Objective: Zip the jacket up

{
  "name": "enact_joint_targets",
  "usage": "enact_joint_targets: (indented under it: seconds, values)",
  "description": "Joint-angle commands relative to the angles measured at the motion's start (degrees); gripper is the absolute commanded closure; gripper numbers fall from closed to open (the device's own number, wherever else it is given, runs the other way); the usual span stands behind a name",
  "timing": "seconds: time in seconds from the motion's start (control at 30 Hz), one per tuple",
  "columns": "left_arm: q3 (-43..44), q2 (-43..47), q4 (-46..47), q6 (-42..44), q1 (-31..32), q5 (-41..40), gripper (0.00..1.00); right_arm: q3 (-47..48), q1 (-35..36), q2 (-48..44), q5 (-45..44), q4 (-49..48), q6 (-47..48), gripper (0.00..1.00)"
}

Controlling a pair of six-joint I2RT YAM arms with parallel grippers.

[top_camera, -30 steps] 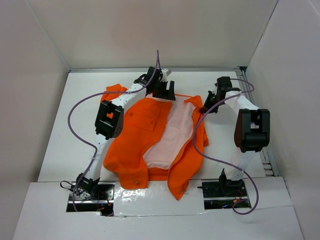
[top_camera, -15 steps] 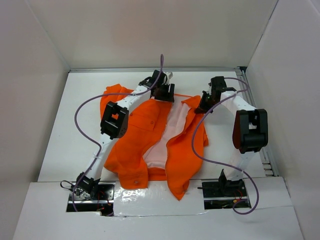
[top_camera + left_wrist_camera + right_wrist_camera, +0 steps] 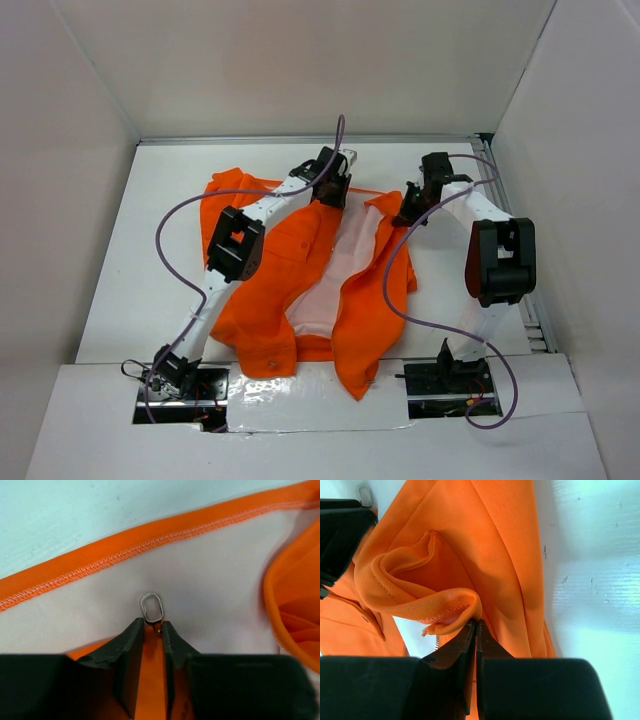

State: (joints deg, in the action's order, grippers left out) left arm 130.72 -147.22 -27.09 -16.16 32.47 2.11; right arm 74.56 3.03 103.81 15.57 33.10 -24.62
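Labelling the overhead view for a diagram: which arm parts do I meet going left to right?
Left arm's black elbow → left gripper → right gripper → right arm's black elbow; the jacket spans beneath, so unplaced.

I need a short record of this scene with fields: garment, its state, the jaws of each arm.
garment: bright orange fabric jacket with pale pink lining
state: lies open on the white table, not zipped
left jaws: either side of an orange strip, tips at a small oval metal ring; grip uncertain
right jaws: shut on a folded orange edge of the jacket
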Motion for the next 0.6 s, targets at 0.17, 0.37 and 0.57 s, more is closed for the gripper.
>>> enact_joint_targets:
  seconds: [0.17, 0.37, 0.57]
  values:
    - [1.91, -1.58, -5.07, 0.08, -0.12, 2.71, 1.00, 3.21, 0.84, -0.54, -2.65, -0.15, 0.63, 0.92]
    - [-1.25, 2.37, -2.27, -2.12, -2.67, 9.66, 1.00, 4.27, 1.37, -0.89, -2.22, -0.32, 1.59, 0.92]
    - [-10.45, 12.89, 1.42, -5.01, -5.75, 17.55, 1.00, 5.85, 2.42, -0.71, 0.51, -0.85, 3.78, 0.92]
